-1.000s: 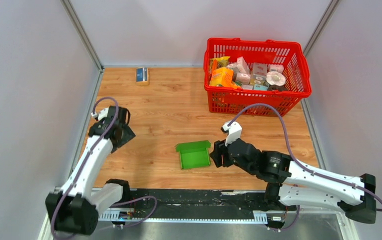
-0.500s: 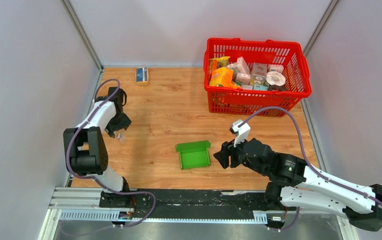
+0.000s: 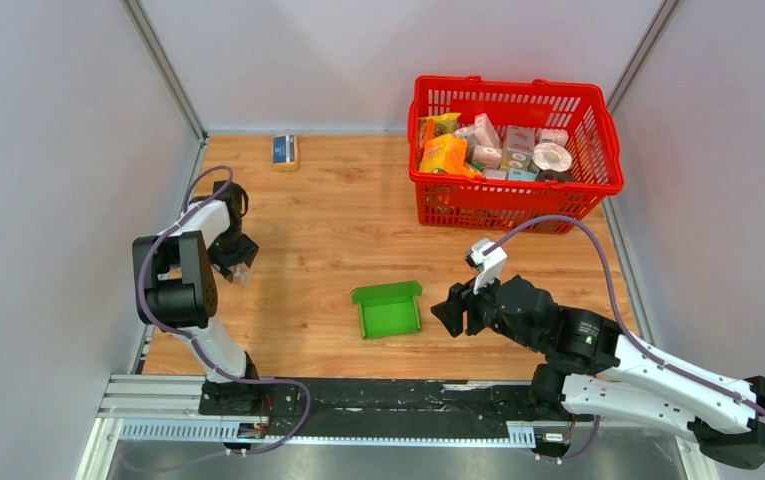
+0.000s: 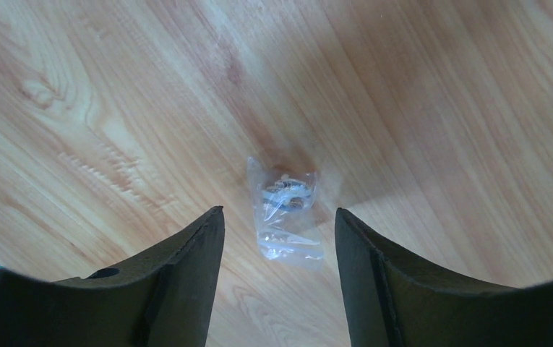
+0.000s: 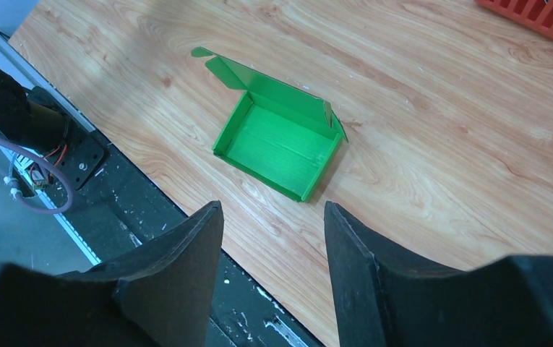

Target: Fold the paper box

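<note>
The green paper box (image 3: 389,310) lies on the wooden table, folded into an open tray with its lid flap standing open at the far side. It also shows in the right wrist view (image 5: 277,137). My right gripper (image 3: 448,312) is open and empty, raised a little to the right of the box. My left gripper (image 3: 239,264) is open and empty at the table's left side, far from the box, pointing down over a small clear plastic bag (image 4: 285,210).
A red basket (image 3: 514,196) full of printed packages stands at the back right. A small blue-and-tan box (image 3: 284,150) lies at the back left. The black rail (image 3: 358,395) runs along the near edge. Grey walls close both sides.
My left arm has come down, its gripper now lower over the small bag. My right gripper has barely moved.
</note>
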You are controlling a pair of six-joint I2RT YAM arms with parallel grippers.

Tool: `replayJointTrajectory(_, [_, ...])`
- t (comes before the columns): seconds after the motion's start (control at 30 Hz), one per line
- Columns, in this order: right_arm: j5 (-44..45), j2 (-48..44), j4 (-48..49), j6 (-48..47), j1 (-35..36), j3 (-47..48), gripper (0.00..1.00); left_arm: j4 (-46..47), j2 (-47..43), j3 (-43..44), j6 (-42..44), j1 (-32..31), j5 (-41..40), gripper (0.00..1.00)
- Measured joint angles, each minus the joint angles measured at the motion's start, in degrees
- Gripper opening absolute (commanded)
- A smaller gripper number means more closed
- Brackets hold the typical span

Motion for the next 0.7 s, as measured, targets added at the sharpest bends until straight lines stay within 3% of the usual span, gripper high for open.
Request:
replayJointTrajectory(0.33, [-0.3, -0.5, 0.0, 0.0, -0.2, -0.5, 0.56, 1.8, 1.2, -0.6, -4.1, 1.4, 3.0, 0.57])
replayJointTrajectory(0.57, [-0.3, -1.1, -0.1, 0.2, -0.2, -0.5, 0.56, 2.9, -0.7, -3.1, -8.3, 1.4, 2.6, 0.32])
replayJointTrajectory(0.63, [-0.2, -1.1, -0.6, 0.3, -0.2, -0.5, 0.56, 3.6, -1.2, -3.8, -8.9, 1.4, 2.4, 0.31])
replayJointTrajectory(0.7, [-0.2, -1.1, -1.1, 0.4, -0.2, -0.5, 0.56, 4.2, -1.8, -4.7, -9.0, 1.4, 2.3, 0.19])
